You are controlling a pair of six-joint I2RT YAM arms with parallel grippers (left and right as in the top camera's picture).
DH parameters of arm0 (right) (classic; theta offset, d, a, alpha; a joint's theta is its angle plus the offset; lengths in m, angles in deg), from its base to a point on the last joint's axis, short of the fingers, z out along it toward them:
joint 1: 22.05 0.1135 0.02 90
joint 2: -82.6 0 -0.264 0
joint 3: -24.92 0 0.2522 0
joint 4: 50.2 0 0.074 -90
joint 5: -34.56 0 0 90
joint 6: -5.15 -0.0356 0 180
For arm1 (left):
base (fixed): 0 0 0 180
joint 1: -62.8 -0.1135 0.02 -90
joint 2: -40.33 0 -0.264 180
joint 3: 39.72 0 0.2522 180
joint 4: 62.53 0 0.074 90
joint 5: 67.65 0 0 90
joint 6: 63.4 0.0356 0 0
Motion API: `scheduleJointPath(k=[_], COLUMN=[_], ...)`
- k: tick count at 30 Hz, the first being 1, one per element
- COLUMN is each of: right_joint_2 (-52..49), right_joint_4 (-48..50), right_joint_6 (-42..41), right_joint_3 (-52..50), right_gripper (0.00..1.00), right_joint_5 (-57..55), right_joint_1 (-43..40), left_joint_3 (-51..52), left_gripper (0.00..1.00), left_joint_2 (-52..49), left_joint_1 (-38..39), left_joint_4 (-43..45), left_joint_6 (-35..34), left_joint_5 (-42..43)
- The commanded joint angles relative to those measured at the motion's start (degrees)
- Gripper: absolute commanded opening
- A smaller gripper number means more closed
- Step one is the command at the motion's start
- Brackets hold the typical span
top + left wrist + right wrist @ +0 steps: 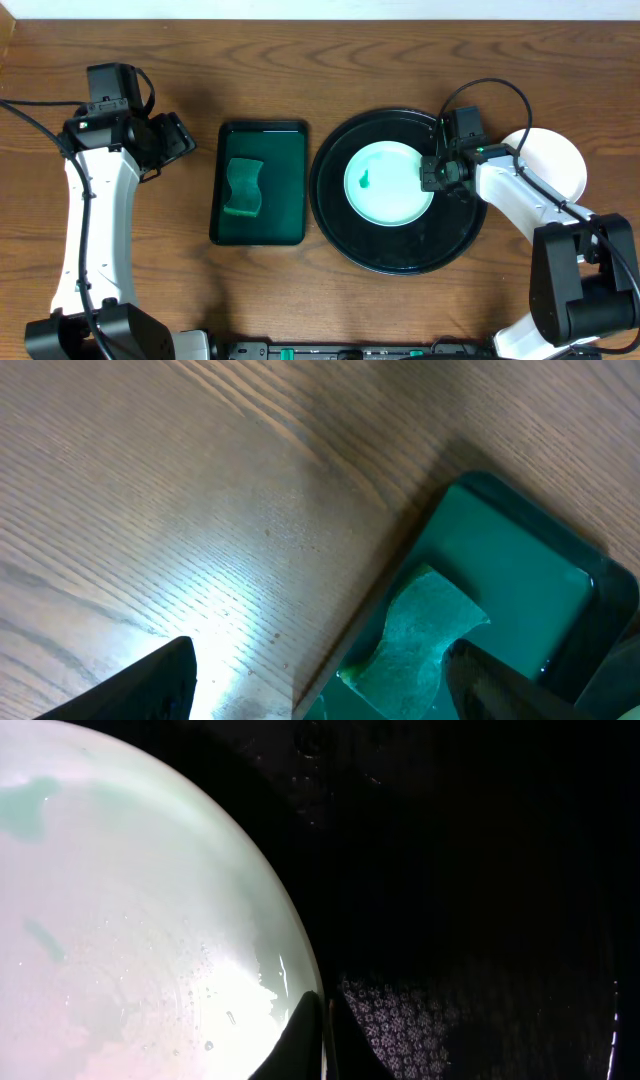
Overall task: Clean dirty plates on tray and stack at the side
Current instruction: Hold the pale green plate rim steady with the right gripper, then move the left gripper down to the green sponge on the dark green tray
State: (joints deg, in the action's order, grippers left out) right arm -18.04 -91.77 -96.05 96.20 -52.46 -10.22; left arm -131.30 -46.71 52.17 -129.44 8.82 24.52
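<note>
A white plate (390,183) with a small green smear sits inside the round black tray (400,255). My right gripper (432,172) is at the plate's right edge. In the right wrist view its fingers (325,1040) are pinched on the plate's (130,920) thin rim, one finger over the wet white face, the other on the tray (450,870) side. A second white plate (555,160) lies on the table right of the tray, partly under the right arm. My left gripper (185,140) hangs open over the wood left of the green tray, holding nothing (320,695).
A dark green rectangular tray (285,215) with a green sponge (243,187) stands between the arms; the sponge (420,630) shows in the left wrist view. Bare wooden table (300,60) runs along the far side.
</note>
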Motion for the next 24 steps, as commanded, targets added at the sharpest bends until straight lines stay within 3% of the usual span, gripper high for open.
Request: scheduleJointPath(k=[1,16,21,24], right_joint_2=[0.2,0.2,0.2,0.2], right_joint_4=[-0.2,-0.3,-0.3,-0.3], right_joint_6=[0.1,0.1,0.1,0.1], right_joint_3=[-0.6,-0.5,-0.5,-0.5], right_gripper=[0.01,0.01,0.02,0.03], right_joint_5=[-0.1,0.3,0.3,0.3], right_joint_1=[0.0,0.1,0.1,0.1], left_joint_3=[-0.8,-0.8,0.3,2.1], left_gripper=[0.80,0.80,0.79,0.68], left_joint_2=[-0.1,-0.1,-0.1,-0.2], left_joint_1=[-0.2,-0.2,0.2,2.8], left_joint_4=[-0.2,3.3,-1.2,-2.1], left_joint_6=[0.0,-0.1,1.5,3.7], left_joint_5=[-0.7,-0.4,10.9,15.8])
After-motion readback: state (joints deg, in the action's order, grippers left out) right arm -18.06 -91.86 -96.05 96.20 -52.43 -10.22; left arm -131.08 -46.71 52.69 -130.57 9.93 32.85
